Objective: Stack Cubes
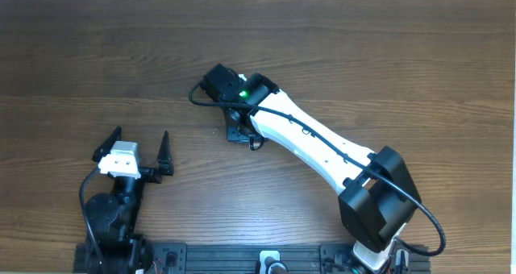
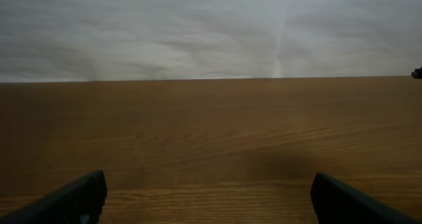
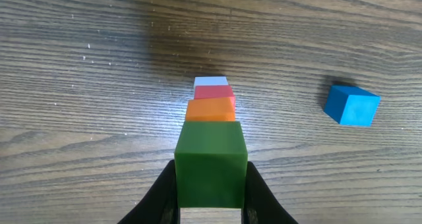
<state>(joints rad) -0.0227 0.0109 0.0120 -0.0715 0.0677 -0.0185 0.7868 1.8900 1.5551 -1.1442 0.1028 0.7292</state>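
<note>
The right claw [image 3: 211, 192] is shut tight on a green cube [image 3: 211, 161], with one finger on each side of it. Straight below the claw are three more cubes, one on top of another: an orange cube [image 3: 211, 109], then a red cube [image 3: 213, 91], then a white cube [image 3: 210, 81] lowest. The green cube is right over the orange one, but I cannot tell if they touch. A blue cube [image 3: 351, 105] sits on the wooden table [image 3: 79, 66], off to one side of the claw and well apart from the others. The left claw [image 1: 139, 142] is far from the cubes, wide open, with nothing in it.
</note>
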